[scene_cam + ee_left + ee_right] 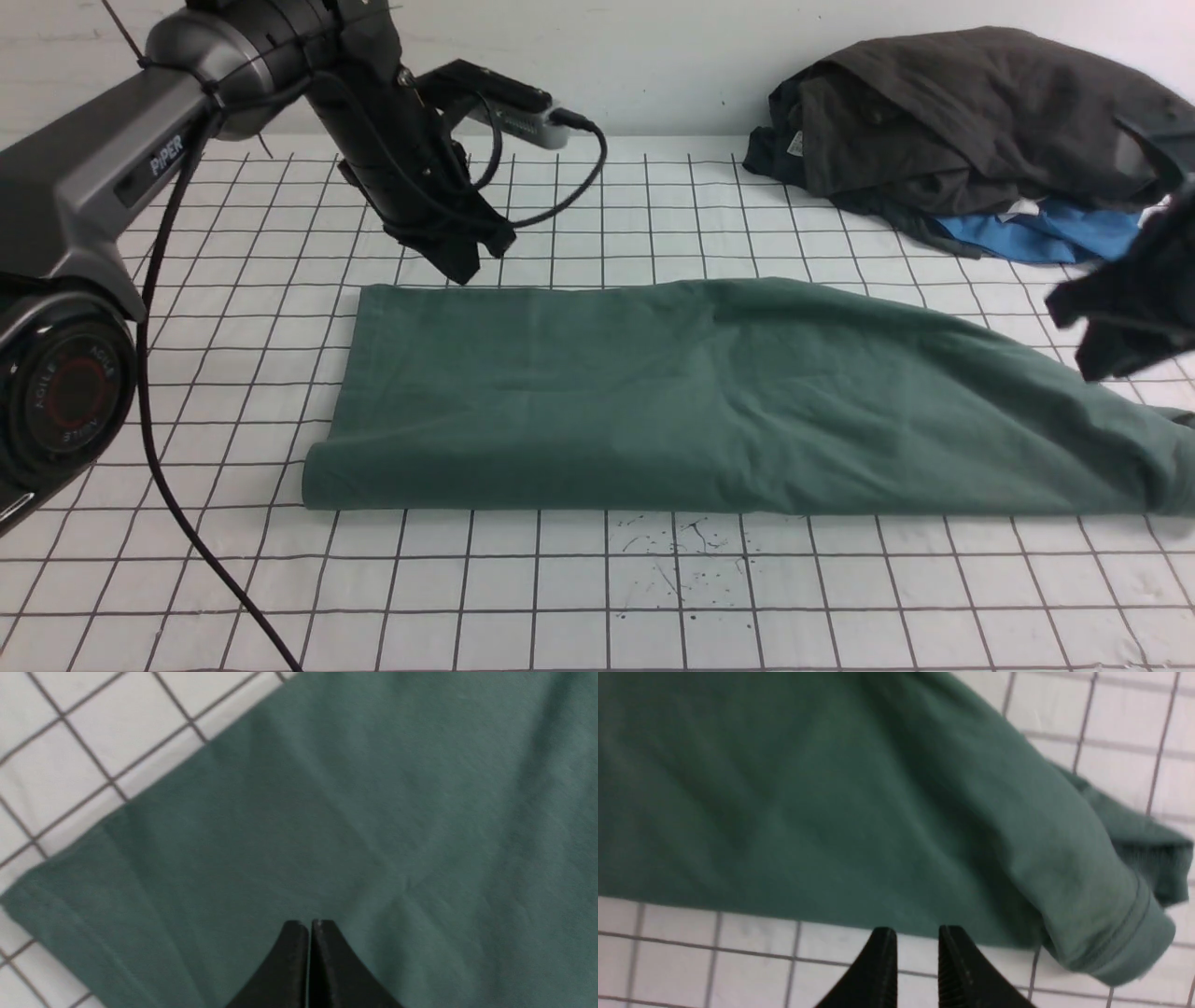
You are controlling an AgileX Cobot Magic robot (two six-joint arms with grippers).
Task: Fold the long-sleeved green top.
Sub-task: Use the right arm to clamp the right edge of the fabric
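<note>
The green long-sleeved top (709,401) lies folded into one long band across the gridded table, its near edge a rounded fold. My left gripper (464,271) hovers over the band's far left corner. In the left wrist view that gripper (309,924) is shut with nothing between its fingers, and the green top (373,812) fills the picture below it. My right gripper (1102,355) is a dark blur over the band's right end. In the right wrist view it (917,931) stands slightly open over bare table, just off the top's edge (831,812). A sleeve cuff (1125,933) lies near it.
A dark grey-black garment (971,121) is heaped at the back right, with a bright blue garment (1036,233) under it. Black ink specks (681,551) mark the table near the front. The left arm's cable (177,485) hangs down at the left.
</note>
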